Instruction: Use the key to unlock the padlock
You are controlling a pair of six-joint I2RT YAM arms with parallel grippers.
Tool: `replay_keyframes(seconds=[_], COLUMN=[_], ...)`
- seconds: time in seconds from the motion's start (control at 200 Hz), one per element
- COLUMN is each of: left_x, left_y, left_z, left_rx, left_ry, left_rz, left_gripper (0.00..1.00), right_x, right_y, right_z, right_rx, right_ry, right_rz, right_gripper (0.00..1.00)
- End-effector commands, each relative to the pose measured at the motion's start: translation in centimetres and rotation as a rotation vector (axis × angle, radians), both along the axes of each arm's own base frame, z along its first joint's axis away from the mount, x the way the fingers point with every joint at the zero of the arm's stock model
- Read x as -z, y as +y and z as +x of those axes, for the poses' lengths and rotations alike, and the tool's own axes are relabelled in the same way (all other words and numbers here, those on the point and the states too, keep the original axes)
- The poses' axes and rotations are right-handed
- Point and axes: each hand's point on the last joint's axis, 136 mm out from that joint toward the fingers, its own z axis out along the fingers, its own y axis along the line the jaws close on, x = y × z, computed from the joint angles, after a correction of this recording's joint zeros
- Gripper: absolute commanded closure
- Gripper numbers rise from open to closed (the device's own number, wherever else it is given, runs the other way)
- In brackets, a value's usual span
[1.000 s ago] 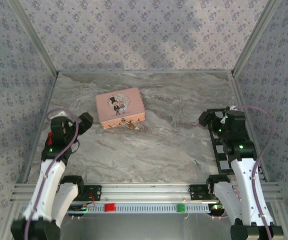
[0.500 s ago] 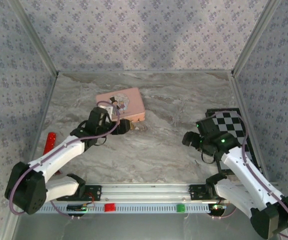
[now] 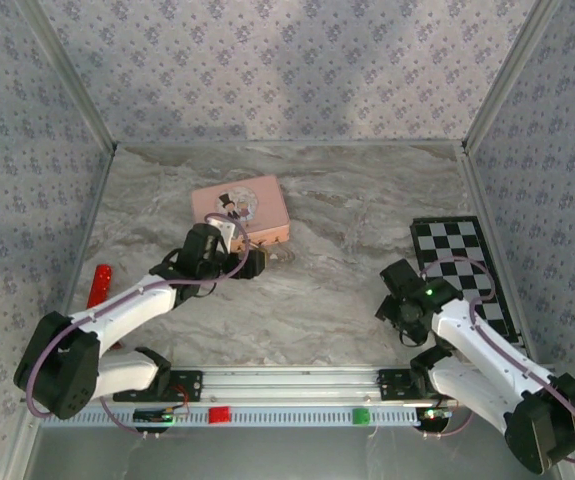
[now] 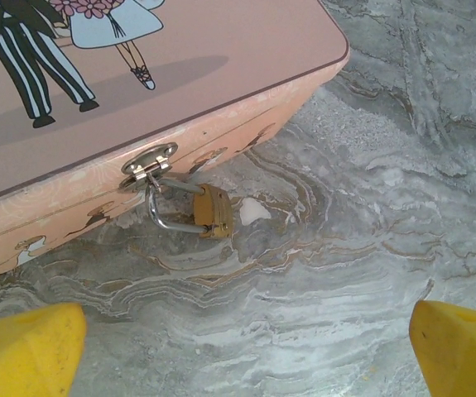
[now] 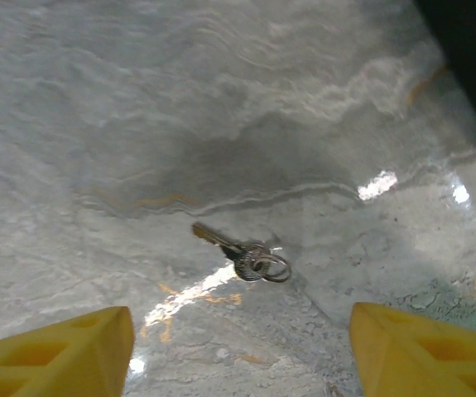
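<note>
Brass padlock (image 4: 211,212) hanging on pink tin (image 4: 138,99) latch (image 4: 149,160), touching table (image 4: 370,248), left pincer (image 4: 242,356) spread near it. Key (image 5: 242,251) lying flat under spread right pincer (image 5: 242,356): light, stiff, likely sliding; pinching ring end looking best

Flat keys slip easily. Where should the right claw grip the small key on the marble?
Probably the wider head of the small pale metal key, beside its ring, coming straight down with the right claw. The key lies flat on the grey marble table, so only its thin edges offer grip, leaving the slim blade free.
</note>
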Motion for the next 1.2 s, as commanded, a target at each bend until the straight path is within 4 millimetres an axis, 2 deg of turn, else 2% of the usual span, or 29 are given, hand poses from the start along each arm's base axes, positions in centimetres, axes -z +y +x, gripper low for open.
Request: replay_keyframes(seconds=[0.0,0.225,0.395,0.775,1.024,1.194], left_x=[-1.3,-2.0,-2.2,-2.3,-1.9,-1.6], left_y=[-0.5,-0.1,0.0,0.1,0.1,0.1], left_z=[0.6,0.4,0.4,0.3,0.4,0.5], left_rx=[0.016,-0.002,-0.006,-0.009,-0.013,-0.013], left_ry=[-0.064,-0.089,-0.092,-0.091,-0.086,-0.082], left_rz=[-0.021,-0.033,-0.036,-0.037,-0.031,-0.022], left_gripper=[0.0,0.0,0.0,0.0,0.0,0.0], right_x=[1.2,1.2,1.4,2.9,3.1,4.1], right_y=[-0.4,-0.8,-0.2,-1.1,-2.2,-1.6], right_z=[-1.3,-1.4,-0.7,-1.0,-0.8,-0.5], right_rx=[0.122,0.184,0.226,0.453,0.511,0.518], right_ry=[0.036,0.027,-0.002,-0.072,-0.122,-0.133], right_rz=[0.027,0.03,0.07,0.085,0.041,0.085], right_gripper=[0.33,0.45,0.55,0.61,0.65,0.67])
